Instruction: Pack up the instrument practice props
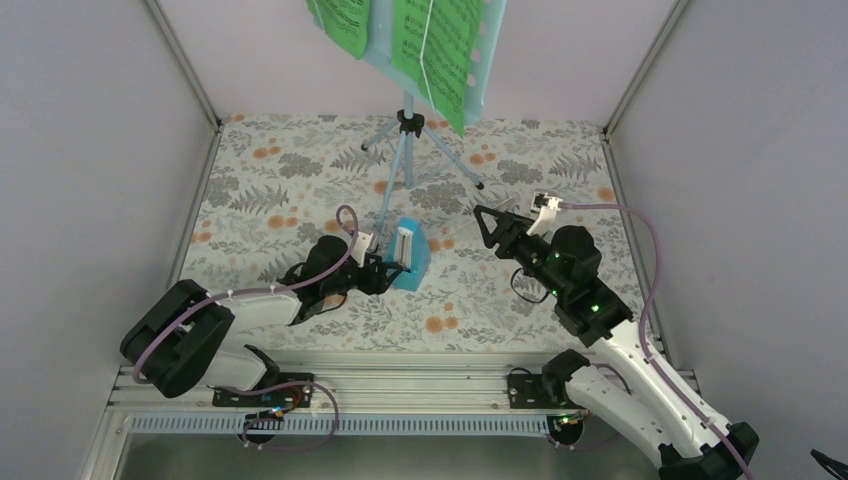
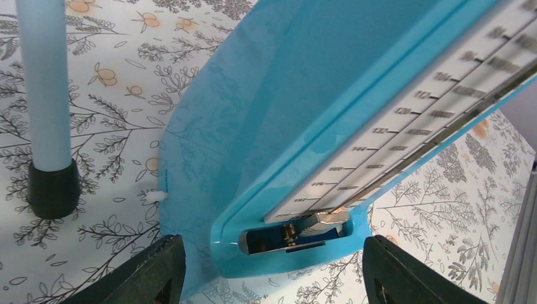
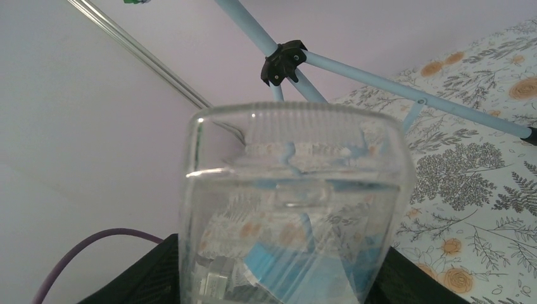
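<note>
The small blue metronome (image 1: 410, 255) stands on the floral cloth, its white scale face (image 2: 405, 126) towards me. My left gripper (image 1: 385, 270) is open around its base (image 2: 285, 247); the left finger overlaps the blue side and a gap shows at the right finger (image 2: 405, 272). My right gripper (image 3: 278, 278) is shut on a clear plastic cover (image 3: 291, 190), held above the cloth right of the metronome (image 1: 490, 225). The pale blue music stand (image 1: 405, 140) stands at the back with green sheet-music pages (image 1: 435, 45) on its desk.
One tripod leg with a black foot (image 2: 54, 187) rests on the cloth just left of the metronome. The stand's other legs (image 3: 405, 92) spread across the back. Grey walls with metal posts (image 1: 190, 70) close in three sides.
</note>
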Controlling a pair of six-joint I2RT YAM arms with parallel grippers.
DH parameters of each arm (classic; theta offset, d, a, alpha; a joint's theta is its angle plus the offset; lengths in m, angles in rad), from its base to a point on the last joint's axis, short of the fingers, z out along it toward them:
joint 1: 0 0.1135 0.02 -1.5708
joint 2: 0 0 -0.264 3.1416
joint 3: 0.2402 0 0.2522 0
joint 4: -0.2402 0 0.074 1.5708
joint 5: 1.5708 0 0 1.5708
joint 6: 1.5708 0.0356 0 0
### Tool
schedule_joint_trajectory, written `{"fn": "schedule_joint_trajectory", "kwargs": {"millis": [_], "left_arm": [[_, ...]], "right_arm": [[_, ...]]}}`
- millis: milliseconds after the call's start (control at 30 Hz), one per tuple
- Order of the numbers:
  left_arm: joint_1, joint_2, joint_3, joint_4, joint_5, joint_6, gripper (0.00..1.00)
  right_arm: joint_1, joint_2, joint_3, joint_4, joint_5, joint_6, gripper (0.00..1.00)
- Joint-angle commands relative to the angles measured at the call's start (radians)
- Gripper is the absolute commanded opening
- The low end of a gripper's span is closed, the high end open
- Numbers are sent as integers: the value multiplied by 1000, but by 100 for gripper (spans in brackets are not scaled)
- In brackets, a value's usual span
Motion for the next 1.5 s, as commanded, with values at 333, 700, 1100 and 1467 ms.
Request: {"fn": "schedule_joint_trajectory", "kwargs": {"millis": [333, 700, 1100, 1467], "left_arm": [[-107, 78, 40, 133, 66, 14, 67], [-194, 96, 32, 257, 44, -20, 67], [-4, -267, 291, -373, -83, 105, 80], [176, -279, 723, -778, -254, 209, 100]], "right_arm": [[-2, -11, -38, 36, 16, -58, 54], [16, -57, -122, 61, 70, -271, 52], [213, -39, -234, 197, 203, -409, 50], [462, 120, -314, 397, 455, -506, 50]]}}
